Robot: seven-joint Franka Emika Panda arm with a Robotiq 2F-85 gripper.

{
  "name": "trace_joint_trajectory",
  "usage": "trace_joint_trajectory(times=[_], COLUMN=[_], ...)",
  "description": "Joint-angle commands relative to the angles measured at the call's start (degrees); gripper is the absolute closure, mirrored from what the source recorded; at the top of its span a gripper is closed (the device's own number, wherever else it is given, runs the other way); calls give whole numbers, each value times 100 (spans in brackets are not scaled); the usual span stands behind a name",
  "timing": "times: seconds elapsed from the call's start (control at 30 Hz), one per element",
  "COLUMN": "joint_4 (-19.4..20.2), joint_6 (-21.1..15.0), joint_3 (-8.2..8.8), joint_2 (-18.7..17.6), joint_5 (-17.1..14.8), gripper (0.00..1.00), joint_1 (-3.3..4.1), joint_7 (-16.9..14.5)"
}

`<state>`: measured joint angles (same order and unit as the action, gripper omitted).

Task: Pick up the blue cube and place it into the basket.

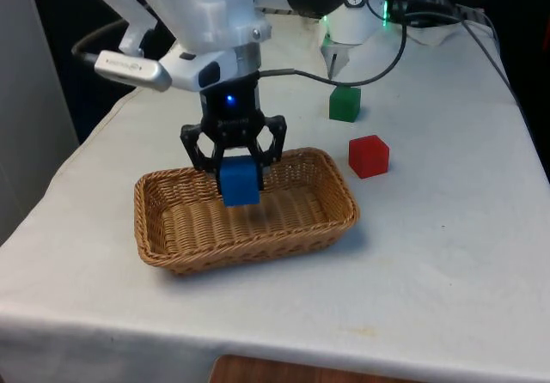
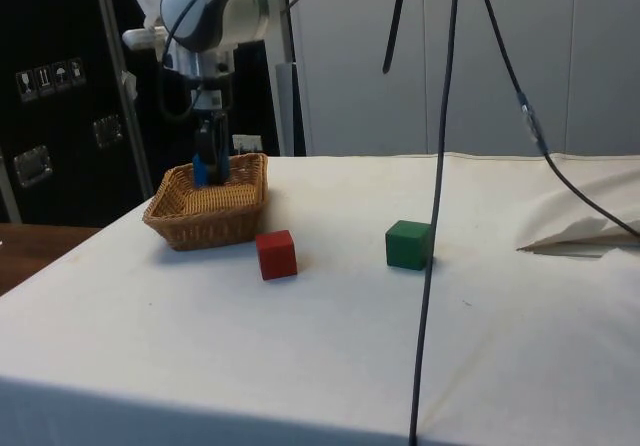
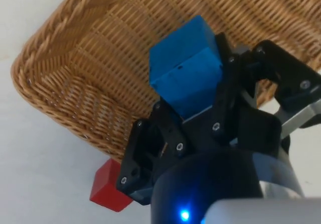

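- Basket: a woven wicker tray, rectangular with rounded corners. It sits on the white cloth of the tabletop towards the front view's left edge, clear of the near edge.
- Gripper: it hangs above the basket's far half, pointing down. Its two black fingers are clamped on the blue cube, one on each opposing face.
- Blue cube: held between the fingers over the basket interior, with its lower part below the level of the far rim in the front view. It does not touch the basket floor.
- Wrist view: the blue cube is seated between the gripper fingers, with the basket weave directly beneath it.
- Side view: the gripper reaches down inside the basket outline. A sliver of the blue cube shows at the fingers.
- Red cube: it rests on the tabletop just beside the basket's far corner on the front view's right, not touching the rim.
- Green cube: it rests on the tabletop beyond the red cube, nearer the far edge, apart from both the red cube and the basket.
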<state>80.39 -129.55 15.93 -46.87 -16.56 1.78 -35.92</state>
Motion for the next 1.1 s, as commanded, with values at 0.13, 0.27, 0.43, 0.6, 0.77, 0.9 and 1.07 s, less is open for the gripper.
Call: trace_joint_trajectory(times=[0.13, 0.27, 0.43, 0.6, 0.77, 0.9, 1.07], joint_4=[-74, -195, -281, -344, -355, -355, -355], joint_6=[0, 34, 52, 86, 97, 97, 103], joint_3=[-17, -92, -86, -69, -69, -63, -63], joint_2=[-120, -292, -418, -481, -487, -493, -493], joint_5=[-138, -350, -493, -504, -498, -493, -493], gripper=[99, 99, 99, 99, 86, 38, 2], joint_1=[-6, -63, -69, -57, -52, -52, -52], joint_7=[-69, -212, -292, -298, -304, -309, -309])
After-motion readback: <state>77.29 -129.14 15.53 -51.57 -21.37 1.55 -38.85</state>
